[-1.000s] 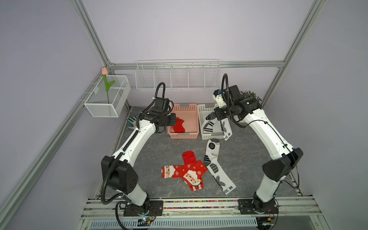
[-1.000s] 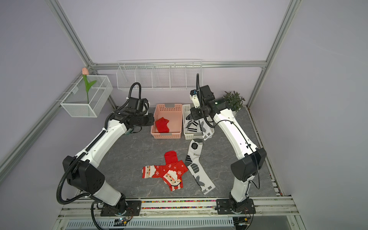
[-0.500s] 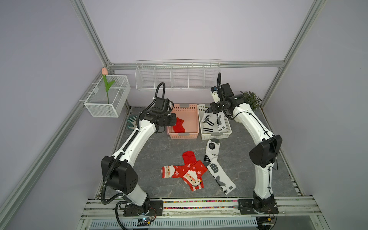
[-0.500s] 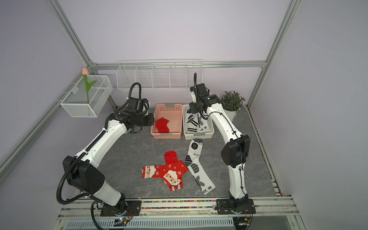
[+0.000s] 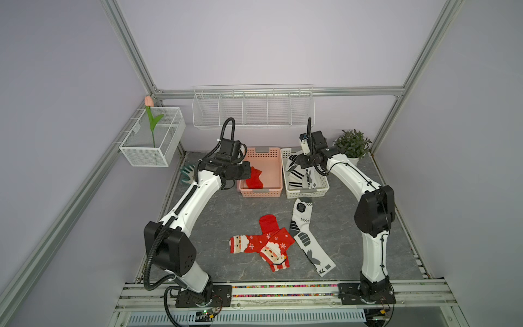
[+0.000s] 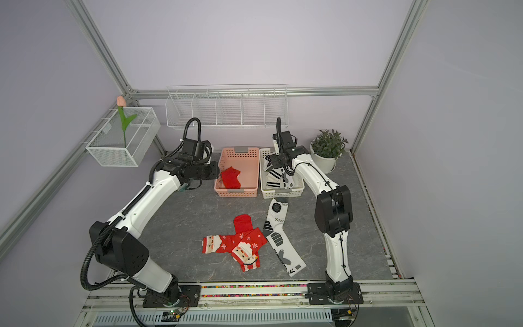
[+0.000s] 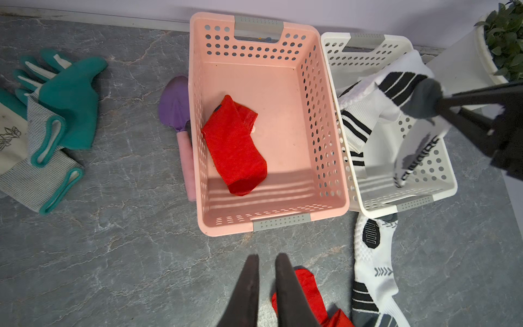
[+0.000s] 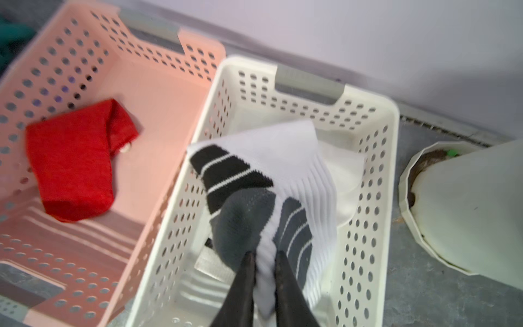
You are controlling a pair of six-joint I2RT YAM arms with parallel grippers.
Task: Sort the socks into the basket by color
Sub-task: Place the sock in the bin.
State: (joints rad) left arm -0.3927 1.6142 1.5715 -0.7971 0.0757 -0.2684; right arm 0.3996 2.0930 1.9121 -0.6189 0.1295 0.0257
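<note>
My right gripper [image 8: 264,256] has its jaws pinched on the grey toe of a white sock [image 8: 283,158], which hangs above the white basket [image 8: 376,198]. The wrist view is blurred, but the sock's striped end seems to lie over the basket wall that faces the pink basket [image 7: 195,113] just beside it. That is my main worry. If I let go here, I judge the sock could drape over that wall or slide into the pink basket beside the red sock [image 7: 235,147], which would mix the colours.

The fabric is bunched around the fingers, so it may cling when the jaws part and come back up with the arm. If I go lower to be safe, the fingers could catch the holed wall and push the white basket toward the potted plant [image 5: 352,143] on its other side.

My left gripper [image 7: 267,259] holds nothing. Its jaws are nearly pressed together and it hovers over the table on the pink basket's side, near that basket's front.

Out in front of the pink basket, two red socks [image 5: 260,243] overlap and touch a white sock on the table [image 5: 301,218]. A careless pinch there could drag the wrong colour along.
</note>
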